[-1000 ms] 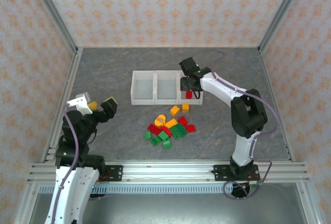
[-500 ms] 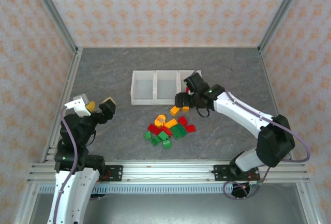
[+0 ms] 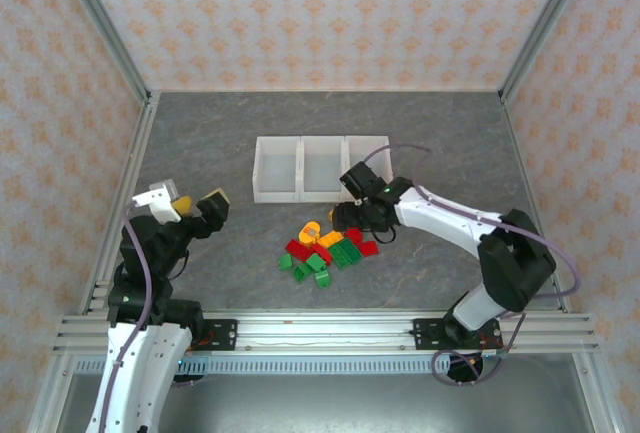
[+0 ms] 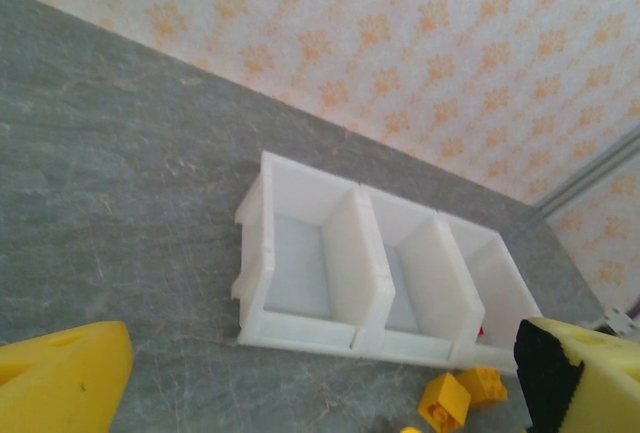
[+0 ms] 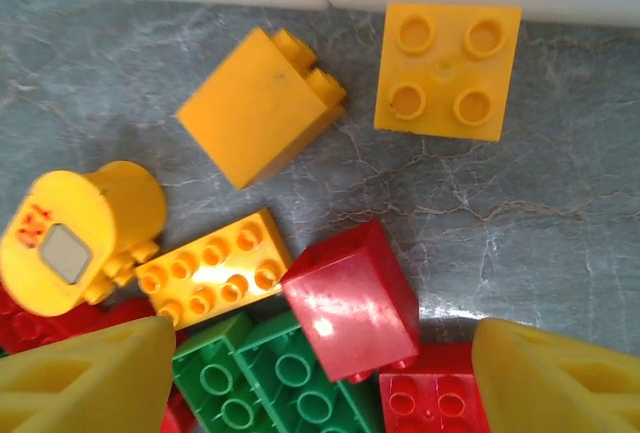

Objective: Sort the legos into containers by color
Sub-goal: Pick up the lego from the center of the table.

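The legos lie in a loose pile of red, green and yellow bricks just in front of the containers, three joined white bins. My right gripper hangs open low over the pile's far edge. In the right wrist view its yellow fingers straddle a red brick, with green bricks beside it and nothing gripped. Two yellow bricks lie near the bin wall. My left gripper stands open and empty at the left, apart from the pile. A bit of red shows in the right bin.
A round yellow piece and a long yellow brick lie at the pile's left. The left and middle bins look bare inside. Metal frame posts and papered walls close in the grey table.
My right arm has swung from over the right bin back toward the near side and dropped over the pile, jaws open. The left arm has stayed put.
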### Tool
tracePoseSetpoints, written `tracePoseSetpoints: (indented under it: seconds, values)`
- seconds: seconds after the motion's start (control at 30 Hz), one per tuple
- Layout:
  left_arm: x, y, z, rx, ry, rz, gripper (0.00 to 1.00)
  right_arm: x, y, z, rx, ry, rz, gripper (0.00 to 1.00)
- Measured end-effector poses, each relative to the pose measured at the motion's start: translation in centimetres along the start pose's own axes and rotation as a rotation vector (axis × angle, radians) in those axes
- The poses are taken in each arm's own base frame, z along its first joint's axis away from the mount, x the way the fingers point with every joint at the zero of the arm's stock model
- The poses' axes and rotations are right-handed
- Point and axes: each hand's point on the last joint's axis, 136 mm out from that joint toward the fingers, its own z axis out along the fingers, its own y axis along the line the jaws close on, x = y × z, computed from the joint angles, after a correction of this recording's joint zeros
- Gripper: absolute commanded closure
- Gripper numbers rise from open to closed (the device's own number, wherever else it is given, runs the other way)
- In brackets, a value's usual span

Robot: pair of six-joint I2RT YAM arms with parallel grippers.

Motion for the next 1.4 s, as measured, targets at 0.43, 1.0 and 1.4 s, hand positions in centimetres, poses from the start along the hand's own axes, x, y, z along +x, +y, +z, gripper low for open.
tracePoseSetpoints:
  seconds: [0.43,1.0,1.4]
  values:
    - [6.9,-4.3,1.9,0.153,0.315,0.069,0.01,1.0,-1.3,3.2,0.072,0.067,0.014,0.35]
    - [9.1,-7.7,0.6,0.266,0.395,0.137,0.01,0.6,-2.9,3.7,0.164,0.035,-0.002,0.67]
    - [9.4,-7.6,0.8,0.259,0.405,0.146,0.01,-2.2,-0.9,-1.7,0.087,-0.077,-0.03,0.74]
